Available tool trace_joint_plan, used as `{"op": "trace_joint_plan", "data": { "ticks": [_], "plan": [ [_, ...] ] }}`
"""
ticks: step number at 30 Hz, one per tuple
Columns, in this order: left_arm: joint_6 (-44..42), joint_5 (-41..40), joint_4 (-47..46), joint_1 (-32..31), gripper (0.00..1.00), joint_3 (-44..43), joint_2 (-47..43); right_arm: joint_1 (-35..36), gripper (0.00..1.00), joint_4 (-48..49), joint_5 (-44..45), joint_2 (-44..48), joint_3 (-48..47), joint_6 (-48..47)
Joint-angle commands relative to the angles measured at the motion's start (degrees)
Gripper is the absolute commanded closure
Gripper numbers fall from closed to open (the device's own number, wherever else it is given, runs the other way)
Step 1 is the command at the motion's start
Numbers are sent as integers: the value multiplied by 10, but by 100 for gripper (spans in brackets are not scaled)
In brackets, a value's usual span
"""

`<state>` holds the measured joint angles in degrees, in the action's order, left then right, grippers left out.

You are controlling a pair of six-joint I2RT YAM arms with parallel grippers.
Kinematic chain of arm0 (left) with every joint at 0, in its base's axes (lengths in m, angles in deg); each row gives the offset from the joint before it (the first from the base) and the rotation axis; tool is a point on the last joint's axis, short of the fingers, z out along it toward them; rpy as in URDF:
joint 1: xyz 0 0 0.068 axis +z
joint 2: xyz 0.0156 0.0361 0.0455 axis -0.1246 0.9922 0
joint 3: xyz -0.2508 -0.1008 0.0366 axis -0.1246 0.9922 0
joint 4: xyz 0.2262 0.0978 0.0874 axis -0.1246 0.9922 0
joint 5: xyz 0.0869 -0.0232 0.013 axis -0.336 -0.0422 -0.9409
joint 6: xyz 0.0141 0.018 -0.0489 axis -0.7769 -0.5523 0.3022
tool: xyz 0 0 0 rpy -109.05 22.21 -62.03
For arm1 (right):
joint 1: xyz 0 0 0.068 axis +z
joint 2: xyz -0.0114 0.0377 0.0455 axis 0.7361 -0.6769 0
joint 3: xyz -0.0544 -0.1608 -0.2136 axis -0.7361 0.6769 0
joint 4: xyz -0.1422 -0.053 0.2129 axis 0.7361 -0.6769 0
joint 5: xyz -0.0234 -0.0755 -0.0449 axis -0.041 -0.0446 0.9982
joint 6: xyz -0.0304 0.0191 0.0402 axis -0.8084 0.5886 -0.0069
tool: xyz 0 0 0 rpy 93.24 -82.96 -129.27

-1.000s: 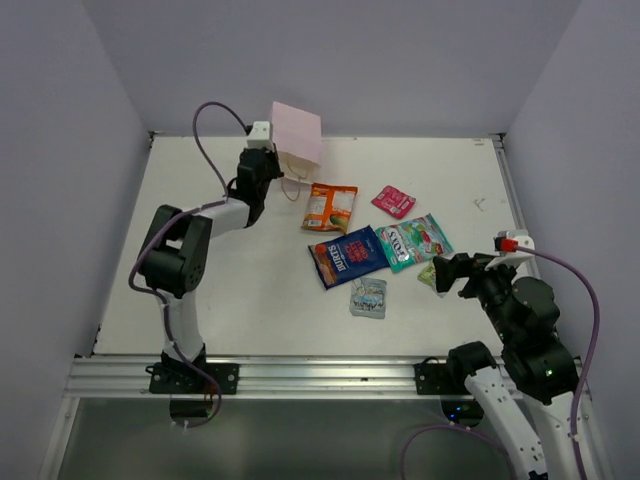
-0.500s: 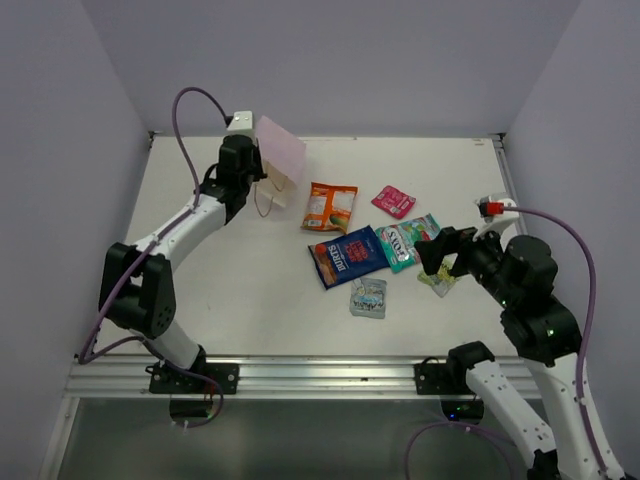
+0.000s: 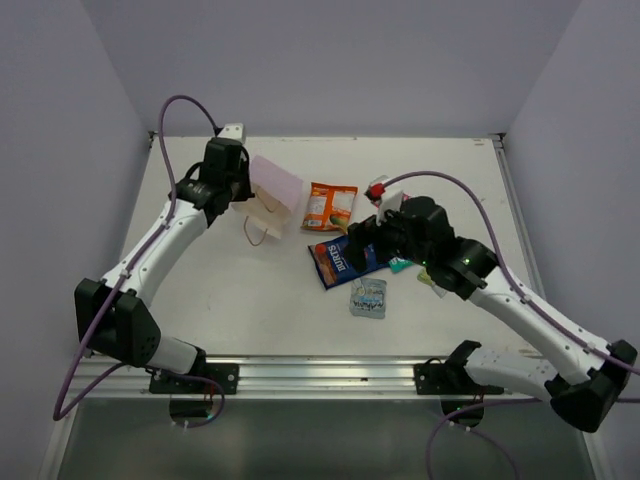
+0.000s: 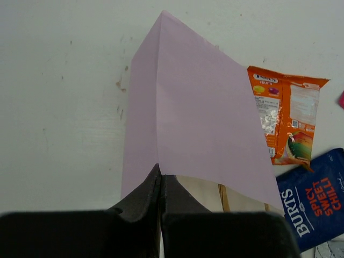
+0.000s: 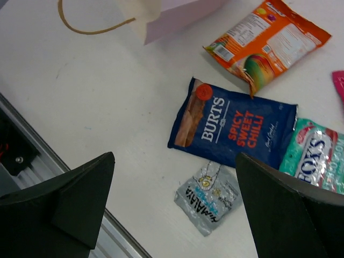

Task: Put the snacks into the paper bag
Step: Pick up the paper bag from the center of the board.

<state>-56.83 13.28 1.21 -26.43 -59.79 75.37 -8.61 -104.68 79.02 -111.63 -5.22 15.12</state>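
Left gripper [image 4: 160, 174] is clamped on the pale pink paper gift bag [image 4: 199, 118], tilted up toward the table's far-left, probably to present its mouth. Right gripper [image 5: 180, 201] hangs spread wide over the dark blue foil packet [image 5: 231, 131] mid-table.
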Motion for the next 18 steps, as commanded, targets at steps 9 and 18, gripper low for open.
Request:
{"op": "trace_joint_plan", "data": {
  "ticks": [9, 18],
  "plan": [
    [8, 53, 156, -1, 100, -70, -42, 133, 1, 292, 131, -216, -80, -190],
    [-2, 70, 195, -1, 100, -100, -37, 140, 11, 346, 58, -333, -161, -226]
  ]
}}
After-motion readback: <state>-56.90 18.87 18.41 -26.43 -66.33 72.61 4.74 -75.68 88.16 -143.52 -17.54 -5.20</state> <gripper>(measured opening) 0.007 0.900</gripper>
